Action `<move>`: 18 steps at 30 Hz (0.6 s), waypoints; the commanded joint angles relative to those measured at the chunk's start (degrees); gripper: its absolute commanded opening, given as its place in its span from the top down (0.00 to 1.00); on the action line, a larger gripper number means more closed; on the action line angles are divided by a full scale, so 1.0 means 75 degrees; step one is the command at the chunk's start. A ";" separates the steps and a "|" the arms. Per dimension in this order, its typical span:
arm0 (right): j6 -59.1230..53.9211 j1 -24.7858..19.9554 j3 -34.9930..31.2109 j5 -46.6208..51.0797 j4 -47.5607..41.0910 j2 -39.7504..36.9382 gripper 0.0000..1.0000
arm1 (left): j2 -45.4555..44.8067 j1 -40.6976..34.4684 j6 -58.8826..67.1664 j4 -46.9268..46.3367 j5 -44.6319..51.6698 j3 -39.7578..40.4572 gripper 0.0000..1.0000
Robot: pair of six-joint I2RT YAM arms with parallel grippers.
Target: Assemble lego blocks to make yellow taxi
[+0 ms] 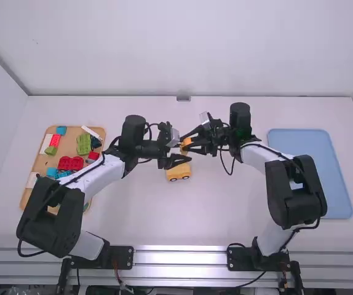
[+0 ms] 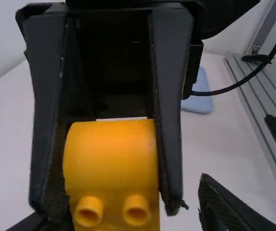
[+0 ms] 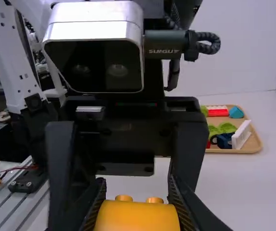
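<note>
The yellow block (image 1: pixel 186 141) is grasped between the fingers of the right gripper (image 1: pixel 187 144), raised near the car (image 1: pixel 178 174). The fingers of the left gripper (image 1: pixel 181 151) are spread apart, nothing gripped, close to the block. The car is set on the worktop (image 1: pixel 158 215); left of it, more blocks (image 1: pixel 71 163) are held in the tray (image 1: pixel 71 146). Right of the car, a blue mat (image 1: pixel 310 172) is laid.
</note>
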 commanded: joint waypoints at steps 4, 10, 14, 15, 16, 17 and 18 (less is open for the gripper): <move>-0.0128 0.0012 0.0213 0.0050 -0.0012 -0.0125 0.90 | 0.0047 -0.0015 0.0117 -0.0009 0.0236 0.0061 0.55; -0.0125 0.0015 0.0213 0.0286 -0.0079 -0.0125 0.89 | 0.0047 -0.0015 -0.0087 -0.0003 0.0230 0.0061 0.63; -0.0125 0.0015 0.0213 0.0562 -0.0128 -0.0125 0.89 | 0.0047 -0.0015 -0.0087 -0.0006 0.0230 0.0061 0.80; -0.0125 0.0015 0.0213 0.0562 -0.0128 -0.0122 0.88 | 0.0047 -0.0015 -0.0087 -0.0017 0.0230 0.0061 0.83; -0.0128 0.0017 0.0213 0.0565 -0.0128 -0.0125 0.76 | 0.0047 -0.0015 -0.0087 -0.0047 0.0224 0.0061 0.90; -0.0119 0.0023 0.0213 0.0670 -0.0105 -0.0125 0.44 | 0.0047 -0.0015 -0.0093 -0.0131 0.0128 0.0073 0.92; -0.0105 0.0023 0.0213 0.0731 -0.0108 -0.0122 0.33 | 0.0047 -0.0015 -0.0093 -0.0154 0.0099 0.0073 0.93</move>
